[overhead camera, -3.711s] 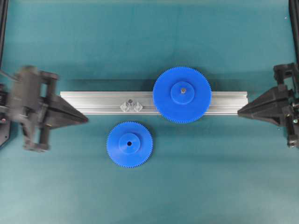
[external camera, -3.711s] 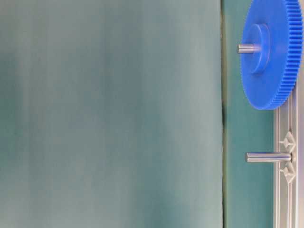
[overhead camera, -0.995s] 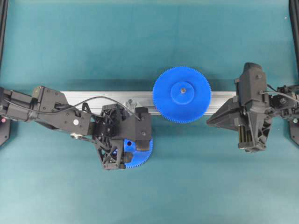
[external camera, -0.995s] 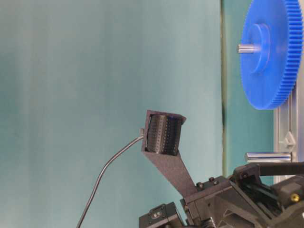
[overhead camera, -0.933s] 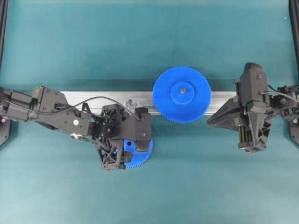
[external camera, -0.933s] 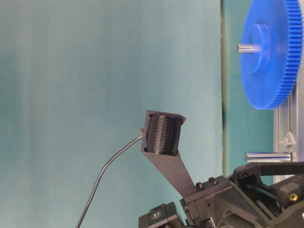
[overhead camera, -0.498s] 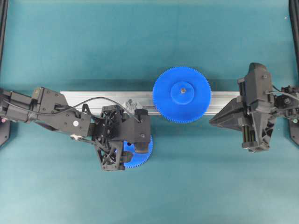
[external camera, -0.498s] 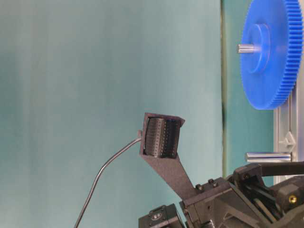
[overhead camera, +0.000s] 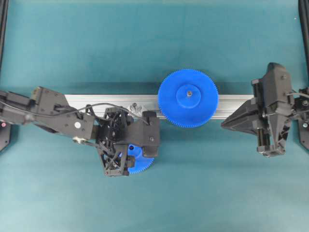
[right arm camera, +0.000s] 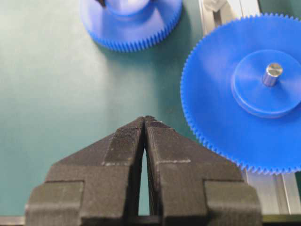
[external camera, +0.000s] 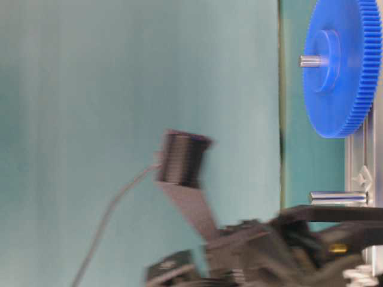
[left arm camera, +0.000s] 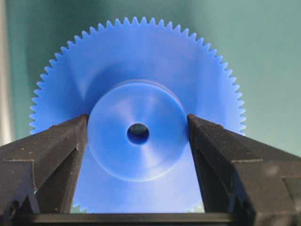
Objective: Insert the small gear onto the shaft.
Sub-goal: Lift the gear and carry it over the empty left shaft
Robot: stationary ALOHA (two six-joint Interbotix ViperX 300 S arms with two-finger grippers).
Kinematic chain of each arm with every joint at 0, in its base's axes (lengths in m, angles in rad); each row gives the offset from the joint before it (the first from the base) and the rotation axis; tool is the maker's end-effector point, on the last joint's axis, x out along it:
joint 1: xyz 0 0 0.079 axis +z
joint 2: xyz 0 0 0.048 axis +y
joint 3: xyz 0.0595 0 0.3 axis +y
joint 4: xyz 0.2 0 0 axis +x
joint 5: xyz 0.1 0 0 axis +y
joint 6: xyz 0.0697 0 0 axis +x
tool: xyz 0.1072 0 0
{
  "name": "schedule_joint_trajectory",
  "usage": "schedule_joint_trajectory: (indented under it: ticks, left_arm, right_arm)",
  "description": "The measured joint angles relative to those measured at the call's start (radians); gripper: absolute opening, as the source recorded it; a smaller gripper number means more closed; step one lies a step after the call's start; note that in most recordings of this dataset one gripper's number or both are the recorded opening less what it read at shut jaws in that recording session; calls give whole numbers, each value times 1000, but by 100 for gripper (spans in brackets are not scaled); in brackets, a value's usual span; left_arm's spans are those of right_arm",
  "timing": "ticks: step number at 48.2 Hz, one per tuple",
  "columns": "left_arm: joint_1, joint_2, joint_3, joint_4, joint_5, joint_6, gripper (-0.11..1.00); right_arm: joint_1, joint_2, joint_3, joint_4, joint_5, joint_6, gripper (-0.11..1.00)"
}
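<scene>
left gripper (left arm camera: 138,136) clamped on the raised hub of the small gear (left arm camera: 138,89); right gripper (right arm camera: 144,123) pressed together, holding nothing. larger gear (overhead camera: 188,98) sits on the aluminium rail (overhead camera: 96,100), on teal table (overhead camera: 154,43).

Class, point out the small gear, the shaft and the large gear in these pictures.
small gear (left arm camera: 138,134): left wrist view, on its raised hub.
shaft (external camera: 338,197): table-level view, along its metal pin.
large gear (overhead camera: 188,98): overhead view, on its hub.

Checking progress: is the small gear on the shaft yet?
No. The small gear sits between the left gripper's fingers; the shaft stands bare.
</scene>
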Motion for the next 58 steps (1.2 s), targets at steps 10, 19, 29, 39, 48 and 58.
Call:
schedule_joint_trajectory:
  ticks: [10, 19, 29, 39, 48, 58]
  left_arm:
    - [3, -52, -23, 2, 26, 21, 72]
    - [23, -115, -32, 2, 52, 67, 72]
    - [101, -184, -32, 2, 106, 103, 72]
    - [164, -207, -32, 2, 110, 187, 72]
    - [186, -207, -21, 2, 110, 236, 72]
    - [221, -163, -14, 2, 83, 245, 72]
  right_arm:
    - [2, -12, 8, 0, -5, 0, 11]
    - [0, -12, 11, -2, -8, 0, 11]
    - [-2, -12, 15, 0, -6, -2, 11]
    - [-8, -14, 17, 0, -8, 0, 11]
    - [-9, -14, 15, 0, -8, 0, 11]
    - [-11, -18, 25, 0, -14, 0, 11]
